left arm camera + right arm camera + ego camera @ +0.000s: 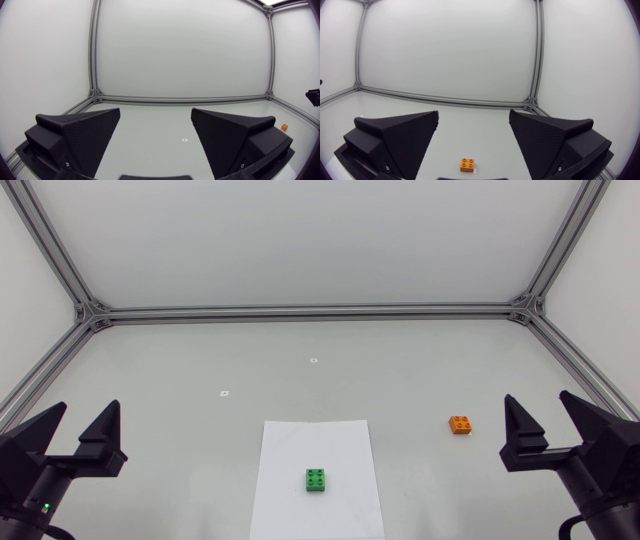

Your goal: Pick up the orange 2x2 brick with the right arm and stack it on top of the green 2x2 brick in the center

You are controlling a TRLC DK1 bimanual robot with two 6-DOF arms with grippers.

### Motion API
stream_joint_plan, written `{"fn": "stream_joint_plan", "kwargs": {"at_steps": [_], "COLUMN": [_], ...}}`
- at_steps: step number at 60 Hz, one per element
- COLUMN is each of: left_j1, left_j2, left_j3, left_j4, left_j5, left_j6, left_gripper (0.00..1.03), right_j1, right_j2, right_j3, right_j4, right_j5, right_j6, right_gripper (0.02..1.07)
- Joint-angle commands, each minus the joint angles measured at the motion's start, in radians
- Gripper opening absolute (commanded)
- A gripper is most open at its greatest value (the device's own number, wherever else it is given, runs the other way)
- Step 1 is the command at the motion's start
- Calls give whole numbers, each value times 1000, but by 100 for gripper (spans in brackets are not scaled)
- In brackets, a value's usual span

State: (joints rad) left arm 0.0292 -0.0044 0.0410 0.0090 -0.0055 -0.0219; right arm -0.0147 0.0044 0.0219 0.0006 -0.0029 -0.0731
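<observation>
- The right hand [538,402] stands wide open and empty at the right side of the table [200,370].
- The orange 2x2 brick [461,424] sits studs up on the bare table, near that hand and a little toward the middle. In the right wrist view it lies ahead of the hand, about midway between the two fingers.
- The step in hand looks like the approach, as nothing is gripped yet.
- To do it well, bring the open fingers over the brick and square them to two opposite flat sides. Then come straight down so neither finger nudges it aside.
- Close low on the walls, under the studs, so the brick hangs level.
- The green 2x2 brick [316,480] rests on a white sheet of paper [318,442], well apart from the orange one. Stacking will need the corners matched before pressing down.
- The left hand [88,408] is likewise wide open and empty, far off at the left.
</observation>
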Motion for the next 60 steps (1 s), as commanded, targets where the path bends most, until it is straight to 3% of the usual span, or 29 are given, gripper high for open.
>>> {"fn": "stream_joint_plan", "kwargs": {"at_steps": [1,19,32,46,60], "left_j1": [3,3,3,3,3], "left_j2": [-8,-8,-8,-8,-8], "left_j3": [-41,-41,-41,-41,-41], "left_j4": [-14,-14,-15,-15,-14], "left_j5": [4,4,4,4,4], "left_j6": [13,13,13,13,13], "left_gripper": [99,99,99,99,99], "right_j1": [-2,-4,2,15,15], "right_j2": [-12,-12,14,236,490], "right_j3": [-23,-4,121,289,466], "right_j4": [-2,36,16,-10,-162], "right_j5": [-3,0,-2,-2,12], "right_j6": [-14,-11,-11,-5,32], "right_gripper": [103,103,103,103,103]}}
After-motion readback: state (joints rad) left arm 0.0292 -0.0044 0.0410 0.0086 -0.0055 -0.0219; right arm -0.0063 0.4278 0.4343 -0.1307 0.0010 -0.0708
